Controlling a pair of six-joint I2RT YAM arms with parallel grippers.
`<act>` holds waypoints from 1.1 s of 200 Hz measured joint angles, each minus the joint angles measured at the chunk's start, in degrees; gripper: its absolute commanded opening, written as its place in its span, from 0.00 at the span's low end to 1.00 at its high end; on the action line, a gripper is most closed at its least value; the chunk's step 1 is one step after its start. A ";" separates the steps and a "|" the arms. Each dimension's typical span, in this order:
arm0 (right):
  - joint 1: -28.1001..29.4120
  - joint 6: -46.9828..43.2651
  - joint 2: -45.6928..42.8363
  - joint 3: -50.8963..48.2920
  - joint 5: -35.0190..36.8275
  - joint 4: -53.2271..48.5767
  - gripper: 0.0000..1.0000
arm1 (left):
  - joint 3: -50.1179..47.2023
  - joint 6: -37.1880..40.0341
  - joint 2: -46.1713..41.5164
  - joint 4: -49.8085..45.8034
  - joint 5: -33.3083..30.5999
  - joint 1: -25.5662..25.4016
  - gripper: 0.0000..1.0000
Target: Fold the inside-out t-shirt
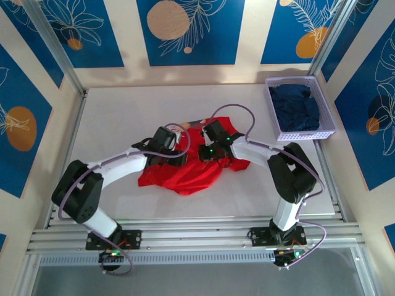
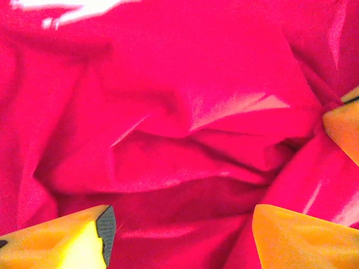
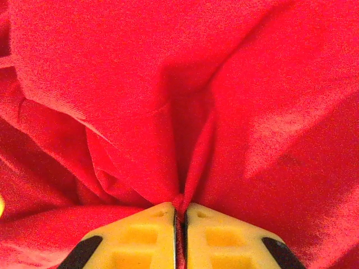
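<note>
The red t-shirt [image 1: 185, 176] lies crumpled in the middle of the table, with both grippers at its upper part. My left gripper [image 1: 174, 152] hovers just above the cloth on the left. In the left wrist view its jaws [image 2: 179, 238] stand open, with wrinkled red cloth [image 2: 168, 112] lying between and below the yellow fingers [image 2: 73, 241]. My right gripper [image 1: 207, 150] meets the shirt from the right. In the right wrist view its jaws [image 3: 179, 216] are shut on a pinched fold of the t-shirt [image 3: 185, 112], which fans out from the tips.
A lilac basket [image 1: 329, 105] holding a dark navy garment [image 1: 296, 106] stands at the back right corner. Bare white table [image 1: 123, 111] lies to the left of and behind the shirt. A yellow part [image 2: 343, 126] shows at the right edge of the left wrist view.
</note>
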 measured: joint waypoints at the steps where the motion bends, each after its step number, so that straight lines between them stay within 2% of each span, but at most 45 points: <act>1: -0.09 0.00 -0.22 -0.17 0.00 0.00 0.12 | 0.07 0.09 0.07 0.04 0.04 0.00 0.67; 75: -2.43 1.66 -3.37 -4.39 -1.62 2.99 0.13 | 9.38 7.93 9.60 1.07 6.29 -0.42 0.68; 94: -2.95 2.16 -3.41 -5.14 -2.16 3.87 0.13 | 10.91 8.41 12.13 1.01 8.33 -0.44 0.65; 119: -3.37 2.99 -3.54 -6.16 -2.91 5.20 0.13 | 13.51 9.07 15.13 0.92 10.86 -0.46 0.53; 155: -3.89 3.56 -4.90 -7.63 -3.21 6.84 0.13 | 16.90 9.11 18.78 0.02 13.75 -0.48 0.21; 174: -4.22 3.61 -6.34 -8.72 -3.21 7.87 0.14 | 18.49 9.27 20.06 -0.90 14.14 -0.48 0.00; 220: -4.59 2.75 -11.06 -10.91 -2.45 9.07 0.13 | 18.67 7.17 16.35 -1.92 15.52 -0.04 0.00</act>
